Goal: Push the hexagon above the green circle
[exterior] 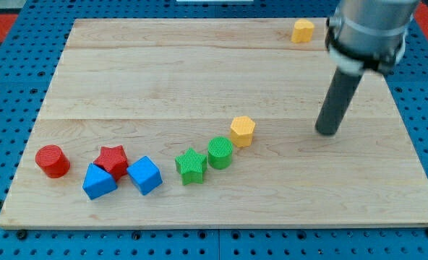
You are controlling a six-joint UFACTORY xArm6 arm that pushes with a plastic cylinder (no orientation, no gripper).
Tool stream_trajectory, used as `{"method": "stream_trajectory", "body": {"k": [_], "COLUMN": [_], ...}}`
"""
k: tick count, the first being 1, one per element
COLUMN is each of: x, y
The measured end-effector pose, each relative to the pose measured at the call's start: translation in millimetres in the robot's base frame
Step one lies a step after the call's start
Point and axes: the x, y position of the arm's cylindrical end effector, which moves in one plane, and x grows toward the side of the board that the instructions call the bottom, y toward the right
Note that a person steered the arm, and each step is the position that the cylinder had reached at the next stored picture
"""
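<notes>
Blue blocks sit lowest in the frame: a blue wedge-like block (98, 181) and a blue cube (144, 175), with a red star (112, 159) touching between and behind them, and a red cylinder (53, 161) just beside at lower left. Right of these, a green star (191, 165) touches the green circle (220, 152).

Task block: the yellow hexagon (242, 131), centre of the frame, touching or nearly touching the green circle at its upper right. A second yellow block (303, 30) rests near the desk's (163, 72) top edge, upper right; its shape is not clear enough to call, and it lies well apart from the circle.

End effector: bare rod, nothing to grasp with, so neither clenched nor released applies; it carries nothing. My tip (328, 132) is down at desk level, right of centre, touching no block.

Key relation: hexagon lies to the frame's left of my tip, at almost the same height in the picture, with clear desk between them. Green circle lies beyond the hexagon, lower left.

Judgement: hexagon is already up and right of the circle, so only a short shift leftward is needed. A straight leftward push looks suitable, but contact slightly low on the hexagon could drive it into the circle and drag that along; contact on its right face, kept level, seems safer.
</notes>
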Motion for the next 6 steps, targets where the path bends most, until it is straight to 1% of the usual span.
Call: {"method": "stream_trajectory", "body": {"k": [1,2,3,5,6], "x": [-6,-8,7,-49,-23], "y": [-60,-80,-94,-132,-139]}}
